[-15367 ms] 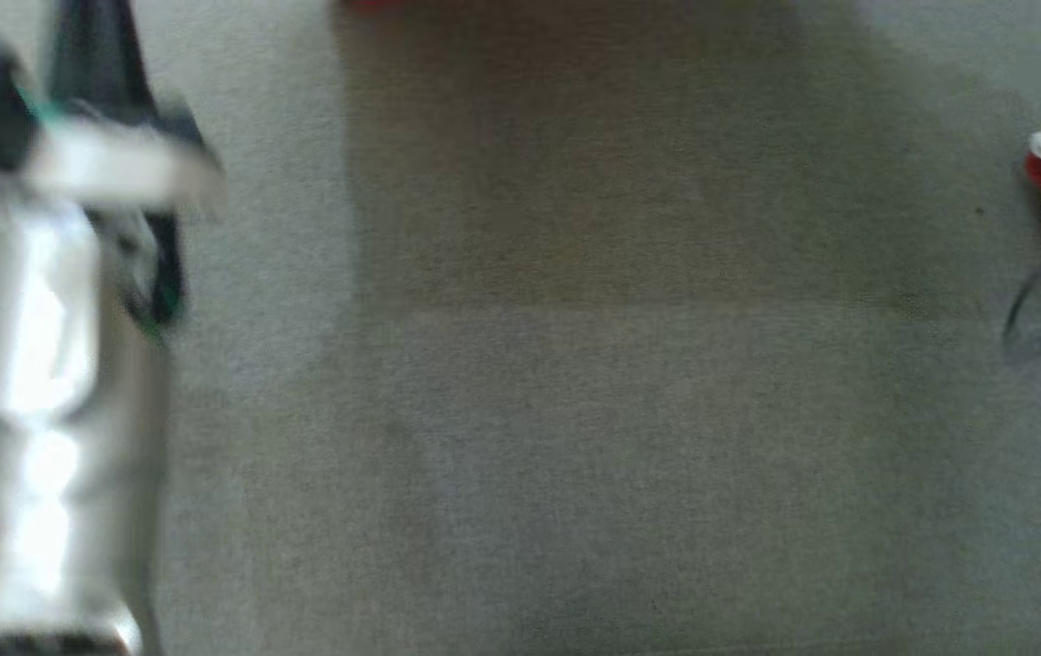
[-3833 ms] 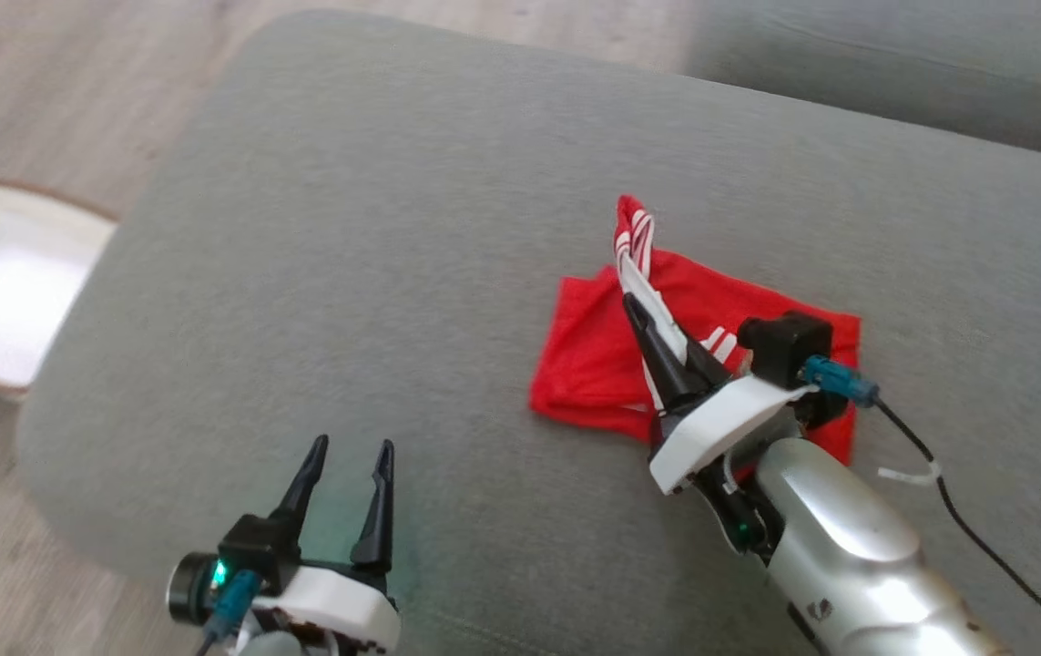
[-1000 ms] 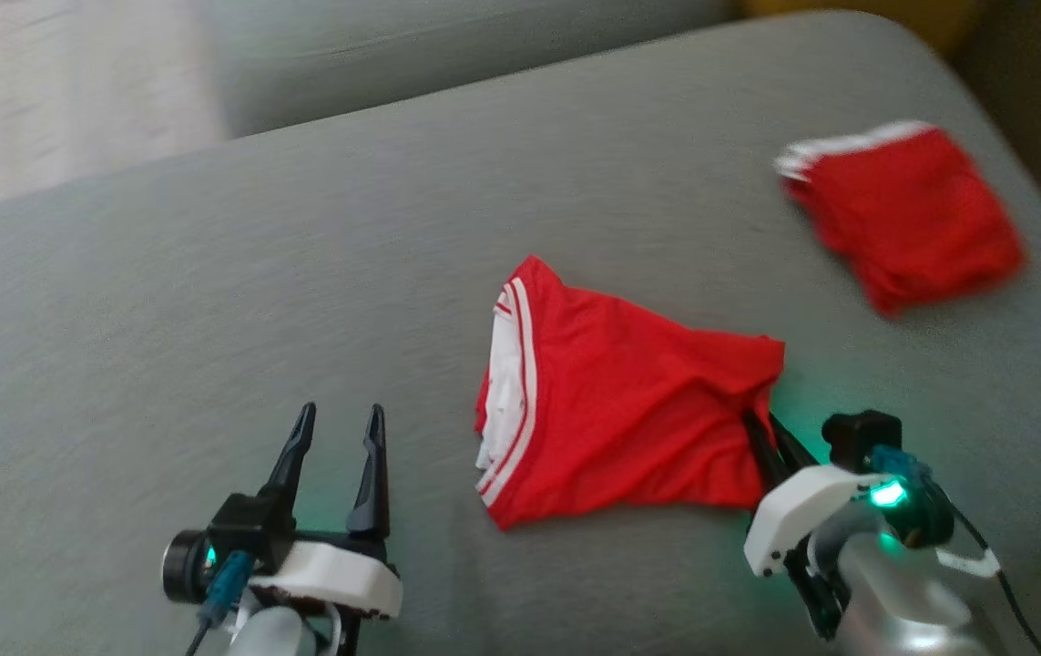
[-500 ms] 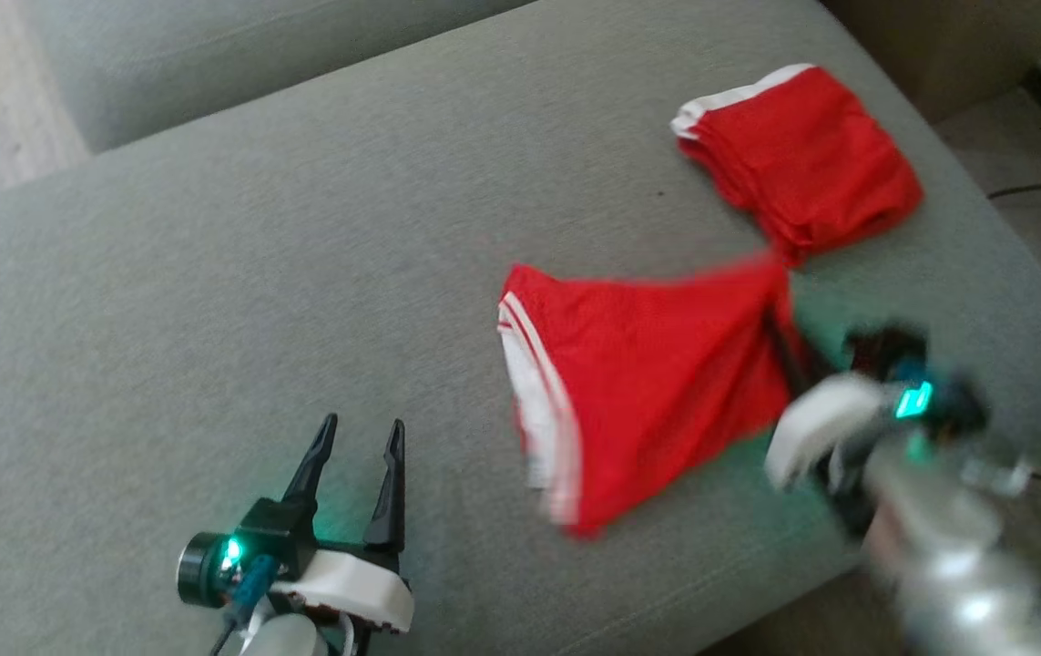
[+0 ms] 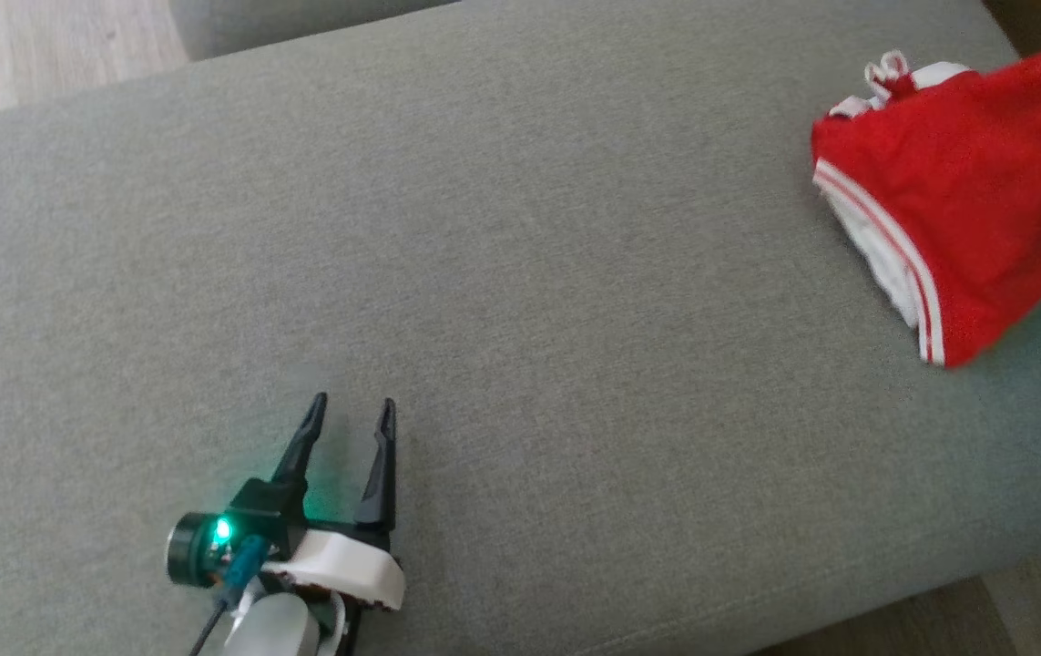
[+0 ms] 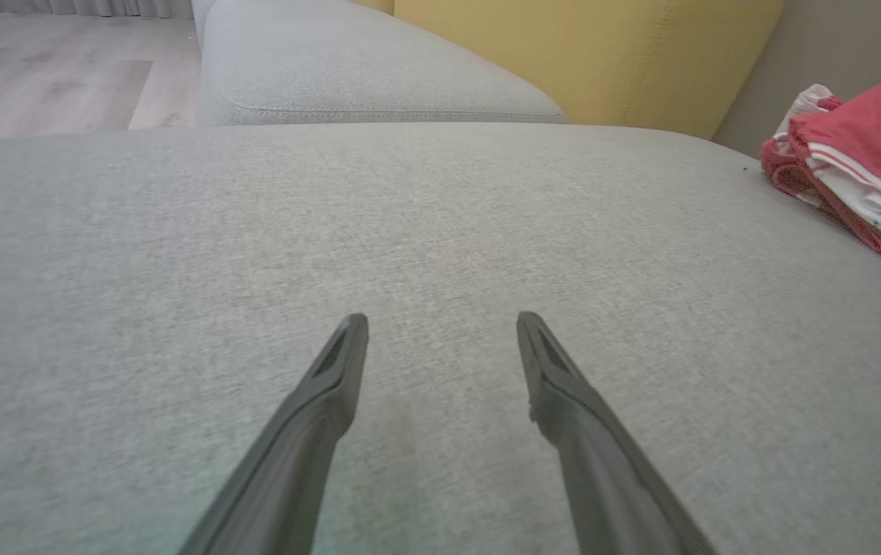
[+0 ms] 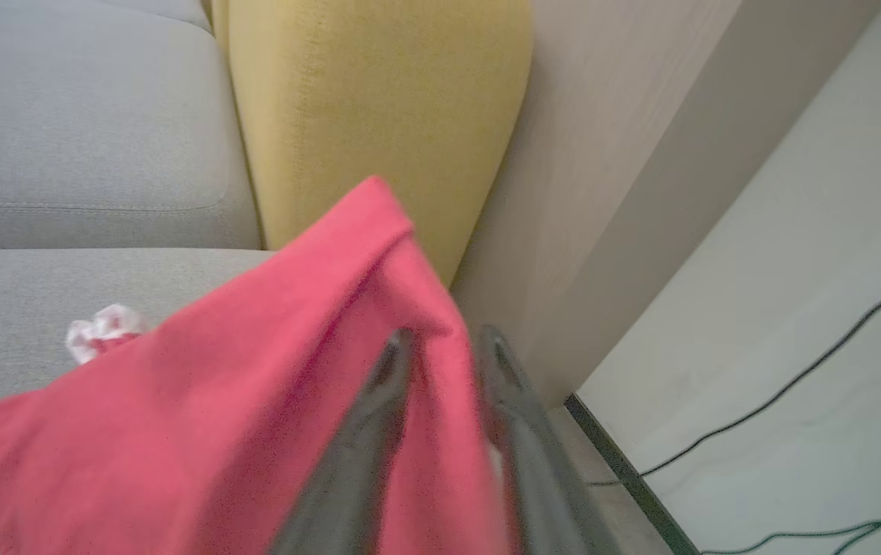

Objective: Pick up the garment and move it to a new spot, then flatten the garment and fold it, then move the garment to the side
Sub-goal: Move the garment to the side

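Note:
The red garment with white-striped edges lies at the far right of the grey sofa seat, its right part lifted toward the frame edge. In the right wrist view a fold of the garment runs between the fingers of my right gripper, which stand narrow on either side of it. My left gripper hovers open and empty a little above the seat at the lower left, far from the garment.
A bunched red and white cloth pokes out beneath the garment's far edge. A yellow cushion and a wall stand beyond the seat's right end. Cables lie on the pale floor there. The seat's front edge runs near the lower right.
The head camera has swung. My right gripper has carried the garment to the seat's right end, over the folded red pile seen earlier. The left gripper has moved and is open.

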